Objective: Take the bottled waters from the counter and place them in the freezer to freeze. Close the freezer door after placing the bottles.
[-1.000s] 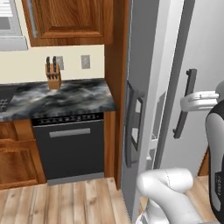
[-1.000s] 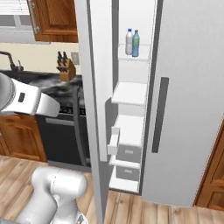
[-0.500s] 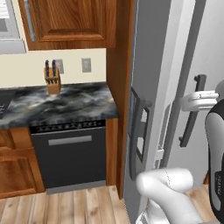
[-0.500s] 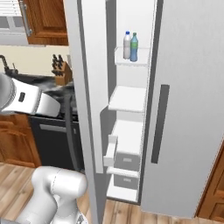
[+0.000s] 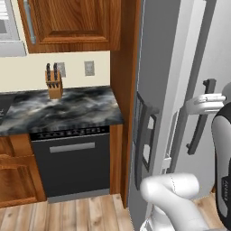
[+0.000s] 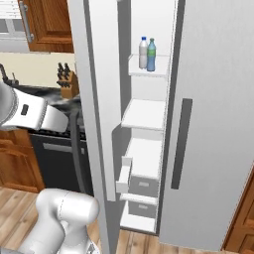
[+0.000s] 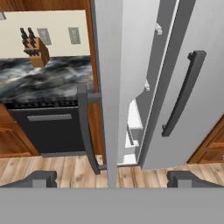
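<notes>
Two slim plastic bottles (image 6: 147,53) are seen on the freezer's white top shelf (image 6: 148,66). The tall light-grey freezer door (image 7: 113,78) stands ajar. The two-finger gripper (image 7: 111,178) is spread wide, empty, before the door's edge.

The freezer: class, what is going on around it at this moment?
Both bottled waters stand side by side on the freezer's top shelf. The freezer door is ajar. The gripper faces the door's edge with jaws open, holding nothing. Closing the door is the step left.
</notes>
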You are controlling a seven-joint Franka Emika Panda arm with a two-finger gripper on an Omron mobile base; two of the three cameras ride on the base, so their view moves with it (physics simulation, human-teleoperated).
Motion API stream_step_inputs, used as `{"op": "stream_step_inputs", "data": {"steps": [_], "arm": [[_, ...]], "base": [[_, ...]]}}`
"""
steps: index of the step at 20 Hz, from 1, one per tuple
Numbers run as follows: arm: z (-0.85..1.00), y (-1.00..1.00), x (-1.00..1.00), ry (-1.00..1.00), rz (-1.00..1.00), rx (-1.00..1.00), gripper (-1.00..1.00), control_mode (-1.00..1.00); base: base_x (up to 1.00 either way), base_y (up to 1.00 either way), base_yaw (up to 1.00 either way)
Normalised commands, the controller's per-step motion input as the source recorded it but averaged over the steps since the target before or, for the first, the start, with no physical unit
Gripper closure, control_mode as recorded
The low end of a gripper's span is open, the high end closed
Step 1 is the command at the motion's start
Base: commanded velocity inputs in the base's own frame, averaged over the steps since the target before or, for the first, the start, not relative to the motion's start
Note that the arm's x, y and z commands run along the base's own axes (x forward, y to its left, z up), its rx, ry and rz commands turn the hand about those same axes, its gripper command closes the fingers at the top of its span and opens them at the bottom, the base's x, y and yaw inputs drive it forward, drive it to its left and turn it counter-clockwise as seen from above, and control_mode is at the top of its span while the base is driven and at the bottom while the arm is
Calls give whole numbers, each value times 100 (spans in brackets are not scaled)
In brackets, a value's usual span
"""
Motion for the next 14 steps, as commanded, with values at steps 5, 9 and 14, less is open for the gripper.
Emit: {"op": "stream_step_inputs", "data": {"steps": [5,9,14], "arm": [[0,0,0,0,0,0,-100,100],[0,0,0,0,0,0,-100,100],[0,10,16,-1,-1,0,-100,-100]], "base": [[23,2,0],[43,14,0],[31,12,0]]}}
